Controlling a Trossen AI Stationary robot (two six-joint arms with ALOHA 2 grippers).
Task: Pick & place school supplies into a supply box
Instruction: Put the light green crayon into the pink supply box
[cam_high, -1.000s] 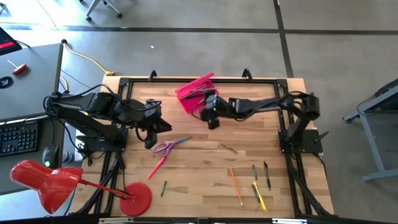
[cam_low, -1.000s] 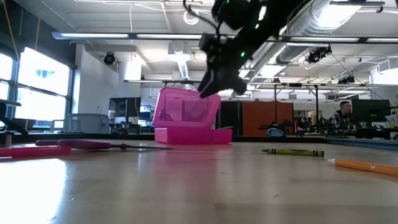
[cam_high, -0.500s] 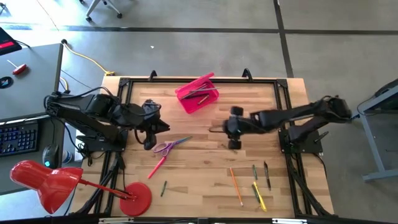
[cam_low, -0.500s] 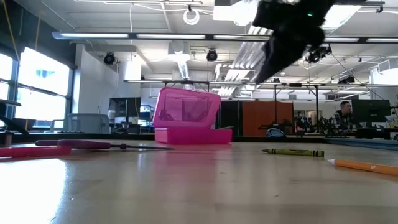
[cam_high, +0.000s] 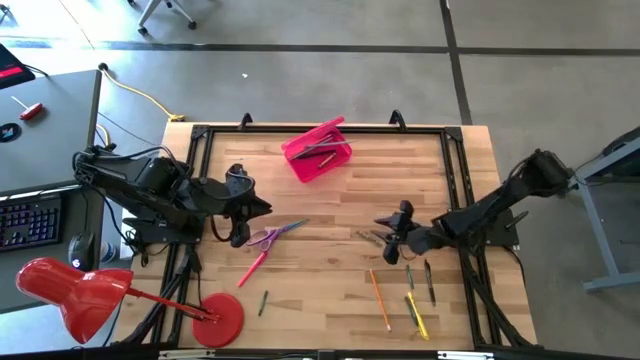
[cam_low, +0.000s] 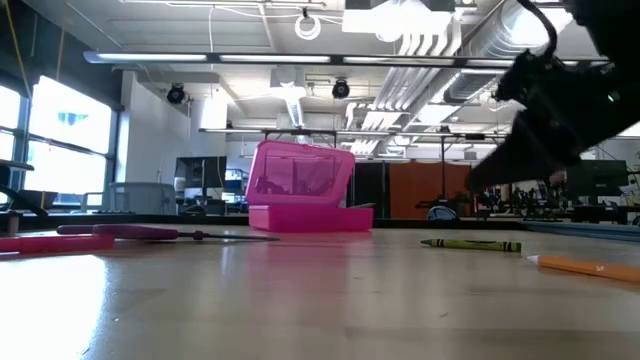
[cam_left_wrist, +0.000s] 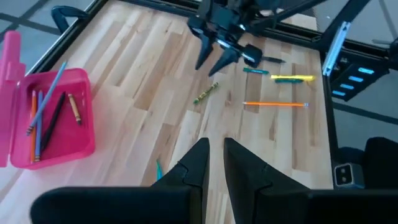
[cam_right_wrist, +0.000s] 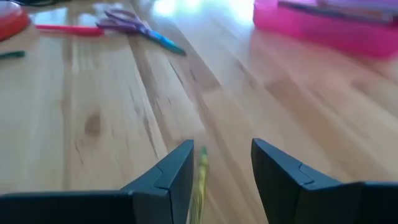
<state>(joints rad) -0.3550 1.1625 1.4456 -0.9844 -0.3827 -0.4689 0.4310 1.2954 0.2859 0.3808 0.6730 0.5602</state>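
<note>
Olive-green crayon lying flat on the wood between the spread jaws of the right gripper, untouched; probably light, stiff, prone to rolling; best pinched mid-length. Left gripper idle, jaws nearly together, empty

You've got a red desk lamp with round red base at the wooden tabletop's front-left corner; black keyboard off its left edge.
</note>
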